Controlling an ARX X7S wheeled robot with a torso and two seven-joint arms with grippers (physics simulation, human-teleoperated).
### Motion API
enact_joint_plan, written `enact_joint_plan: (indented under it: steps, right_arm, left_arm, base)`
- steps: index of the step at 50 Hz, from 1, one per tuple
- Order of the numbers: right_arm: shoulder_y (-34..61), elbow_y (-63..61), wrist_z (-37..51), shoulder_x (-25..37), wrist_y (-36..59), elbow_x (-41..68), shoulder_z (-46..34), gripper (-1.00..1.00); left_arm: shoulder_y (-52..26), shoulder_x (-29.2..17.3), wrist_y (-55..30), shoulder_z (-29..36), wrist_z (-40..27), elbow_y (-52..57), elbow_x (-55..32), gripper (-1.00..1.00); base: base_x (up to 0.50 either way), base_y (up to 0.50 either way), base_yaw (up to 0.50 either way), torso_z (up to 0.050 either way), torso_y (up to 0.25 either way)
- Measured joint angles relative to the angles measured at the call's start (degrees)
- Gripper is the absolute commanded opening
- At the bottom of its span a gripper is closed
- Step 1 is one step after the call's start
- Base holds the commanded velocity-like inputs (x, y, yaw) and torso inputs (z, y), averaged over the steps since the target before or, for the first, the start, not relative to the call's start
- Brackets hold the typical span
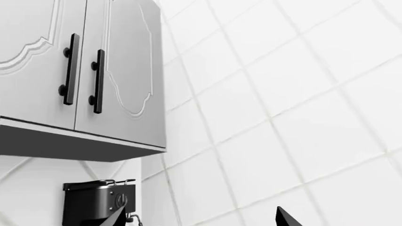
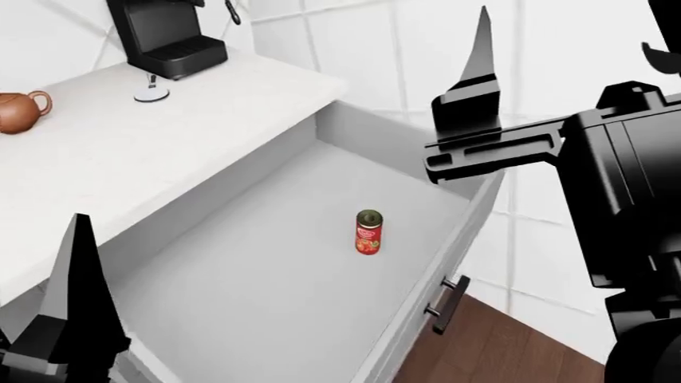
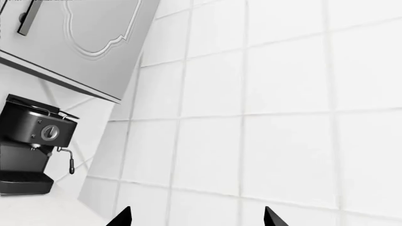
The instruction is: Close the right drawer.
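The right drawer (image 2: 266, 279) stands pulled far out from under the white counter, its pale-grey inside showing. Its black bar handle (image 2: 447, 305) sits on the front at the lower right. A red can (image 2: 368, 232) stands upright inside it. My right gripper (image 2: 569, 40) is open, raised above the drawer's far right corner and pointing at the tiled wall. In the right wrist view, the right gripper (image 3: 196, 217) holds nothing. My left gripper (image 1: 199, 217) is open and empty too; one of its fingers (image 2: 76, 303) rises at the drawer's near left corner.
A black coffee machine (image 2: 165, 36) and a brown teapot (image 2: 19, 110) stand on the counter (image 2: 159, 136). Grey upper cabinet doors with black handles (image 1: 82, 70) hang above. The white tiled wall (image 2: 426, 48) runs behind the drawer, with dark wood floor (image 2: 500, 351) below.
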Motion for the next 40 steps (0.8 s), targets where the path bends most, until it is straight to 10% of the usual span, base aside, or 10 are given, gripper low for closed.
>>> enact_joint_plan:
  steps: [40]
  right_arm:
    - [-0.22,-0.32,0.36,0.96,-1.87,-0.33,-0.29,1.0]
  left_arm:
    - [0.49,0.05,0.34,-0.24,0.0,0.28,-0.1,1.0]
  base:
    - [0.06,-0.1,0.0,0.0,0.0]
